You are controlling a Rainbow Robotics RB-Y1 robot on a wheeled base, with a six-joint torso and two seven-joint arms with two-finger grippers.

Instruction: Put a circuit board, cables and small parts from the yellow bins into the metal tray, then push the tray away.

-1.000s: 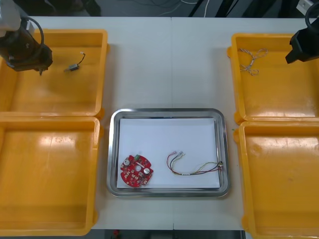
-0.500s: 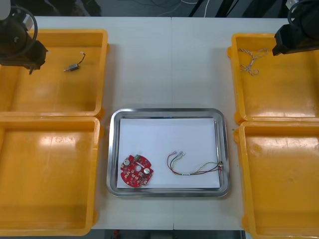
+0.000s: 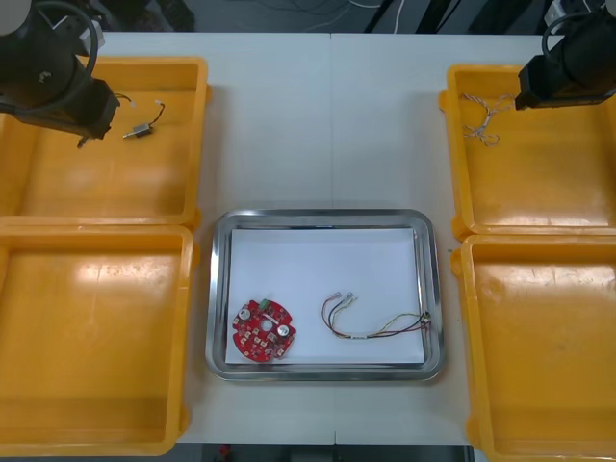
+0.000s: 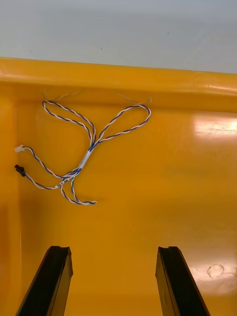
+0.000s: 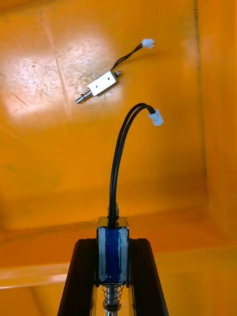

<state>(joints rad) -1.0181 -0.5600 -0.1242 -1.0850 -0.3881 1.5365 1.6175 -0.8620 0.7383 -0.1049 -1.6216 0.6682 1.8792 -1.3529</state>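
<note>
The left fingers (image 5: 81, 276) are closed on a small metal part (image 5: 112, 254) that has a blue wrap. Its black cable (image 5: 118, 163) rises in a curve from between them and ends in a white plug. The left gripper (image 5: 112, 243) hangs above the floor of the far left bin (image 3: 106, 188). Beyond the plug, a loose part (image 5: 101, 85) lies flat on the same floor with its own short black lead, apart from the held one. In the front view this loose part is just beside the gripper, on the side toward the middle of the table (image 3: 327, 125). The right fingers (image 4: 52, 281) stand wide apart, open. The right gripper (image 4: 113, 252) is over the far right bin (image 3: 539, 183). The blue and white cable (image 4: 89, 148) lies ahead of these fingers on the bin floor, close to the bin wall and apart from them. The tray (image 3: 318, 216) sits on the table between the 2 rows of bins and is white inside. In it lie 1 red board (image 3: 264, 330) in the near left corner and 1 red and yellow cable (image 3: 371, 322) just beside the board, on its right.
</note>
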